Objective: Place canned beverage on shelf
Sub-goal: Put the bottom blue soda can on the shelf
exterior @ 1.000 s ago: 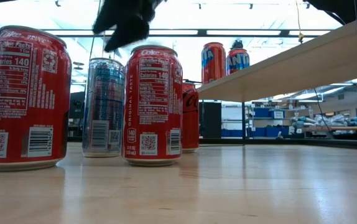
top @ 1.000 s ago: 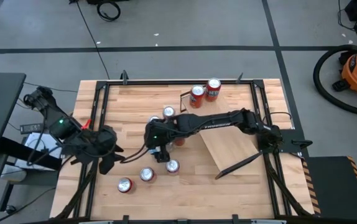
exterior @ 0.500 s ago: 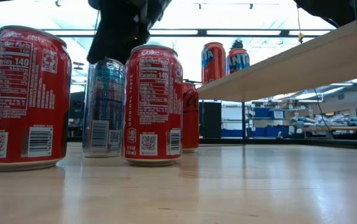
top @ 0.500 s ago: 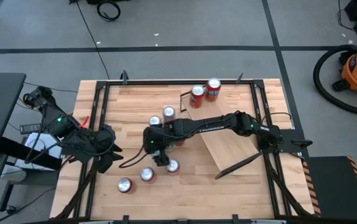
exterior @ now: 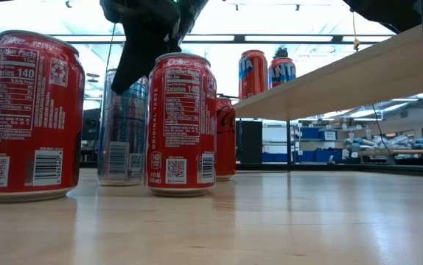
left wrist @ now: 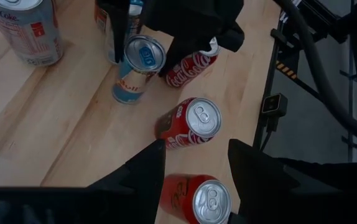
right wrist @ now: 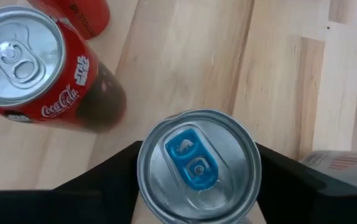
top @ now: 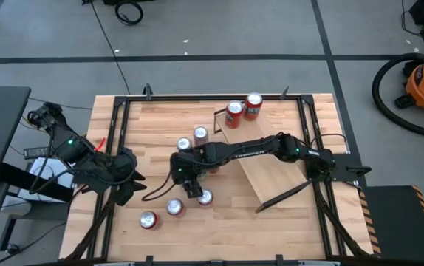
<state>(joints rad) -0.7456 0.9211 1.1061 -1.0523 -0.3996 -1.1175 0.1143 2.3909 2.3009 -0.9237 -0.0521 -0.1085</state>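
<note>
While Coca-Cola cans (exterior: 180, 125) stand near, right gripper (right wrist: 197, 180) straddles blue-tabbed can (right wrist: 197, 165), fingers apart

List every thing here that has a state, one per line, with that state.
Blue-tab can: upright, unopened, between the right end effector's fingers.
Right end effector: open, straddling it.
Left end effector: open, empty, at the table's left edge.
Shelf: sloped, two cans at its far end.

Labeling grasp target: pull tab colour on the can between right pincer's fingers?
Blue tab, silver lid; clearest in right wrist view.
</note>
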